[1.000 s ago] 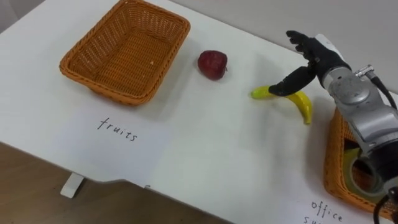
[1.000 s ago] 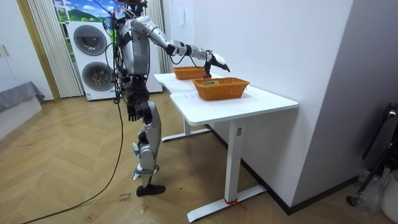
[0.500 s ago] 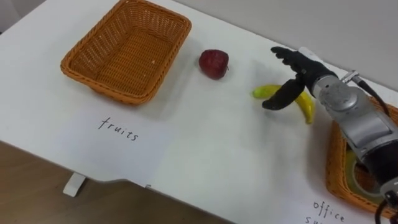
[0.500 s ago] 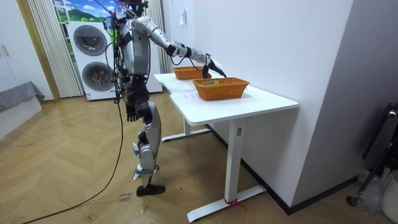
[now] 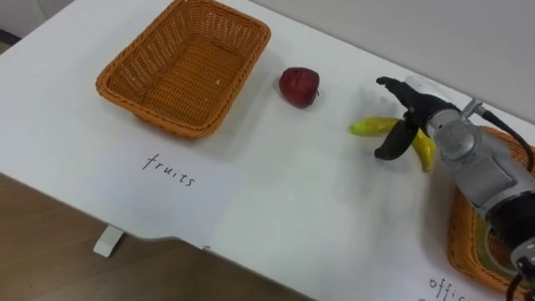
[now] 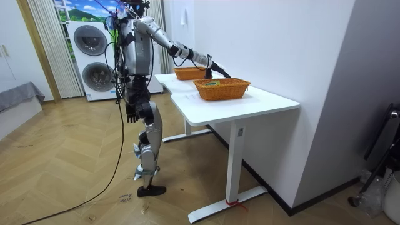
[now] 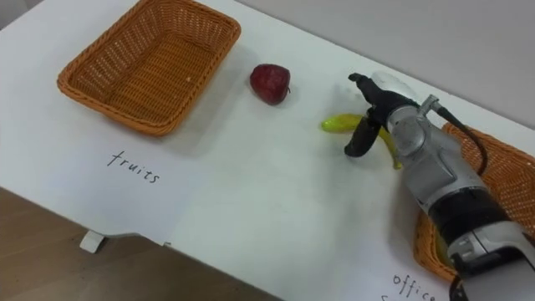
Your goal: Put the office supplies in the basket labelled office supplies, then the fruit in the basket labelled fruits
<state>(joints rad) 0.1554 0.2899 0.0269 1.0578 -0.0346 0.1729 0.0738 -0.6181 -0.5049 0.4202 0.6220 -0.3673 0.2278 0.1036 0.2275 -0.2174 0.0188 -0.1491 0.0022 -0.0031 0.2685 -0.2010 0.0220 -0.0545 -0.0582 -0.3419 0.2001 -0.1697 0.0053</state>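
Your right hand (image 5: 415, 110) straddles the banana (image 5: 368, 126) — fingers apart, perhaps touching it. Close around its middle — then lift.

We take this for a home, with a laundry corner in it: a stack of two white front-loading washing machines (image 6: 94, 57) stands at the far wall beside long pale pleated curtains (image 6: 41, 47). A herringbone wooden floor (image 6: 69, 169), a low grey cushioned seat (image 6: 15, 100) and a white height-adjustable desk (image 6: 250, 105) furnish it.
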